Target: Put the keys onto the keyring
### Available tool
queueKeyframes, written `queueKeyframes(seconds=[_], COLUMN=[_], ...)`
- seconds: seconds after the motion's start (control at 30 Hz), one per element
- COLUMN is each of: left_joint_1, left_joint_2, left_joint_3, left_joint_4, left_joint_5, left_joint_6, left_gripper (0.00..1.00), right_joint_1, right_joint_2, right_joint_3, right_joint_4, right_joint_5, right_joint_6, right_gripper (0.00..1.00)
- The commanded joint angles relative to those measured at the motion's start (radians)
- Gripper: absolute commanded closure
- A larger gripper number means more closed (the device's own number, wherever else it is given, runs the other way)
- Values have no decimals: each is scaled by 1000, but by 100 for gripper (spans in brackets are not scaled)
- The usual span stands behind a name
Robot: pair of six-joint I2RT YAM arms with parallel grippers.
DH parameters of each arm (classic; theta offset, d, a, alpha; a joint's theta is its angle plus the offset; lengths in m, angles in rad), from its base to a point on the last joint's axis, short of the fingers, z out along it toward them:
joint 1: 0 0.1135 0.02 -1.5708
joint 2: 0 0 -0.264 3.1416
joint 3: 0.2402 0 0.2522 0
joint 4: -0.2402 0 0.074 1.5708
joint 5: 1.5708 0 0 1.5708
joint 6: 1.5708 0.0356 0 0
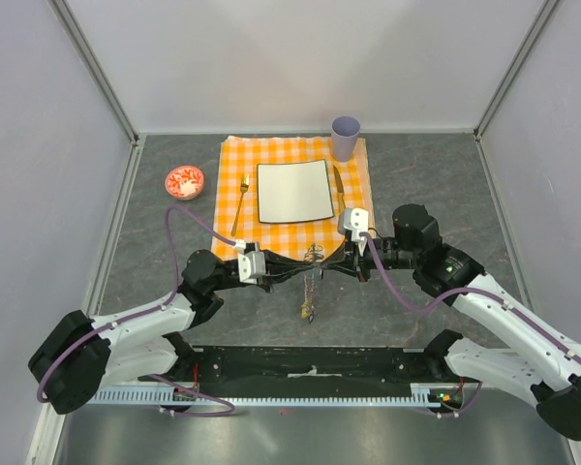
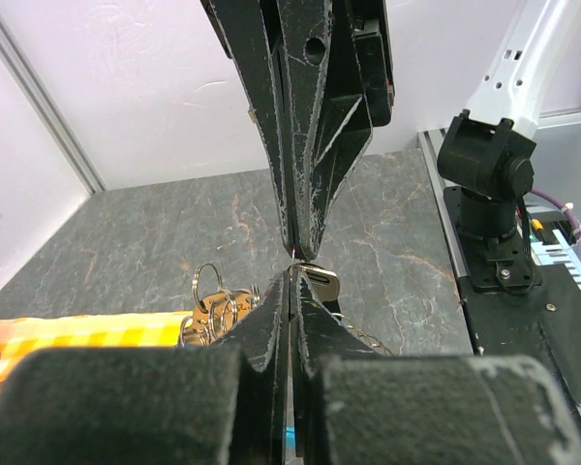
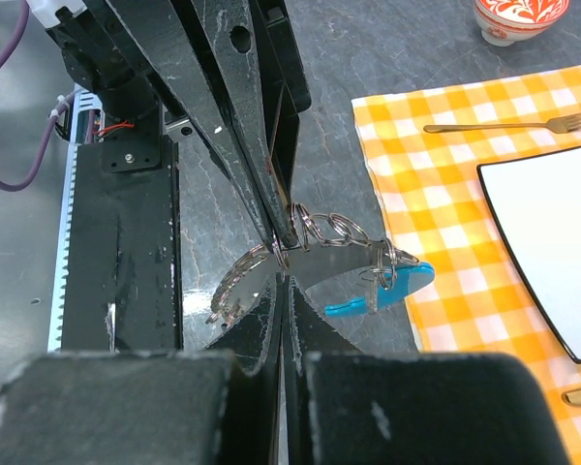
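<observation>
The keyring [image 3: 324, 228], thin silvery wire loops carrying one curved turquoise tag [image 3: 392, 289], hangs in the air just off the checked cloth's [image 3: 436, 145] near edge. Flat silvery and brass keys [image 2: 210, 308] bunch there, overlapping, so I can't count them. My left gripper [image 2: 291, 279] and right gripper [image 3: 283, 274] meet tip to tip, each pinched on its wire.

The cloth [image 1: 290, 150] is checked orange and white, and the tabletop [image 1: 426, 174] is dark grey with pale marble veins. The plate [image 1: 294, 191] is white with a thin dark rim, the cup [image 1: 346, 138] pale lilac, and the bowl [image 1: 184, 181] red with a white pattern. The fork [image 1: 240, 205] and knife [image 1: 338, 187] are gold. The keyring [image 3: 324, 229] is silvery wire with a bright turquoise tag [image 3: 399, 287]. The keys [image 2: 211, 308] look silvery with a brassy tinge.
</observation>
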Motion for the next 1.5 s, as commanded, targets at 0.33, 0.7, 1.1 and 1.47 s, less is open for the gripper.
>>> queueKeyframes(seconds=[0.33, 0.7, 1.1, 1.47], left_joint_1=[-2, -2, -2, -2], left_joint_2=[-19, -7, 5, 28], left_joint_3=[7, 12, 18, 38], left_joint_4=[113, 127, 131, 113], left_joint_5=[-1, 7, 28, 67], left_joint_6=[-30, -47, -57, -58], left_gripper=[98, 98, 98, 98], right_joint_1=[-3, -2, -2, -1], right_joint_2=[0, 0, -12, -18], right_joint_3=[3, -14, -23, -18], right_joint_4=[41, 110, 144, 161], right_joint_5=[-46, -74, -91, -91], right_joint_6=[0, 46, 61, 69], right_gripper=[100, 100, 100, 100])
